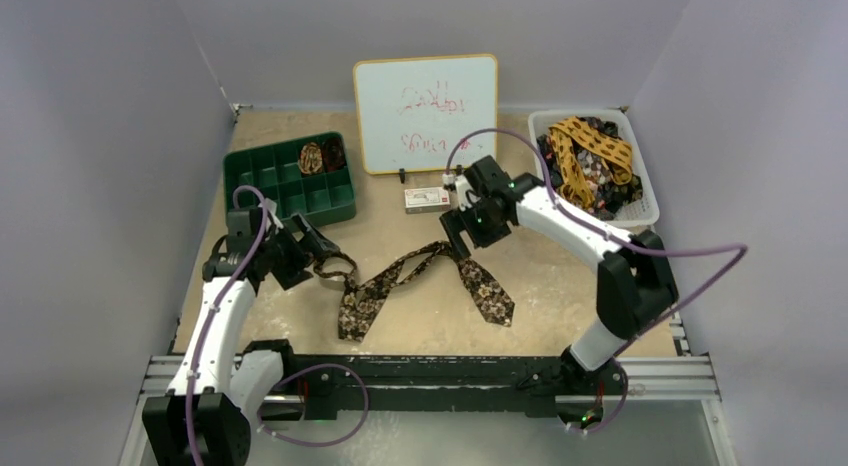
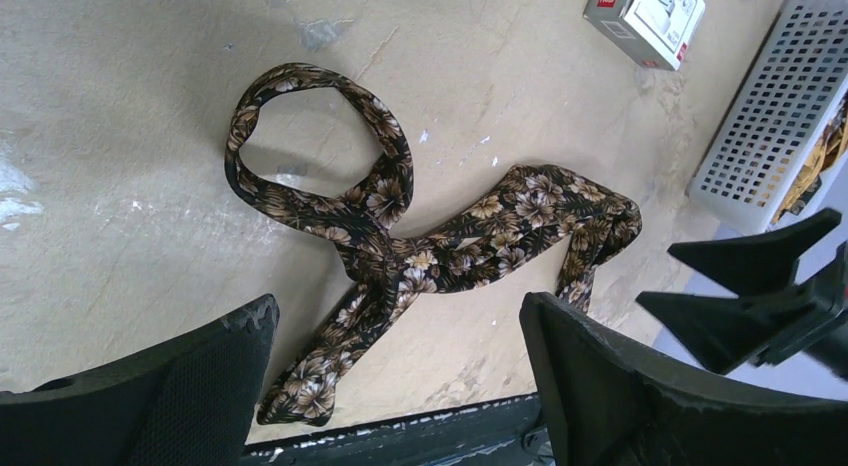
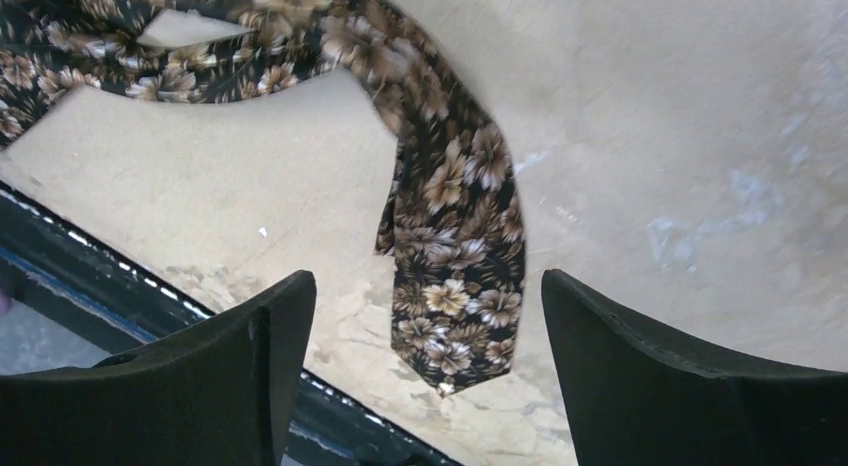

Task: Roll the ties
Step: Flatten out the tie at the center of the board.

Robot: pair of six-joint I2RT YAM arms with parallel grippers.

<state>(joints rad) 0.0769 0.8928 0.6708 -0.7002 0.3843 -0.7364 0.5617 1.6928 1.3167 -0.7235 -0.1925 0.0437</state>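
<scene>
- Tan tabletop [image 1: 560, 286]: loose floral tie [image 1: 400, 274], centre.
- Green tray [image 1: 268, 178], 10 o'clock: coiled tie [image 1: 312, 158].
- White basket [image 1: 648, 200], 2 o'clock: heaped ties [image 1: 590, 166].
- Left gripper [image 1: 322, 248], right gripper [image 1: 458, 228]: jaws wide, empty.

A whiteboard [image 1: 425, 111] with faint red scribbles stands upright at the back of the tan tabletop [image 1: 560, 276]. A green compartment tray [image 1: 285, 186] sits to its left and a white perforated basket [image 1: 645, 201] to its right. A small white box [image 1: 425, 199] lies just in front of it.

light: bright, diffuse | shadows: soft, faint | blur: right wrist view slightly smeared
</scene>
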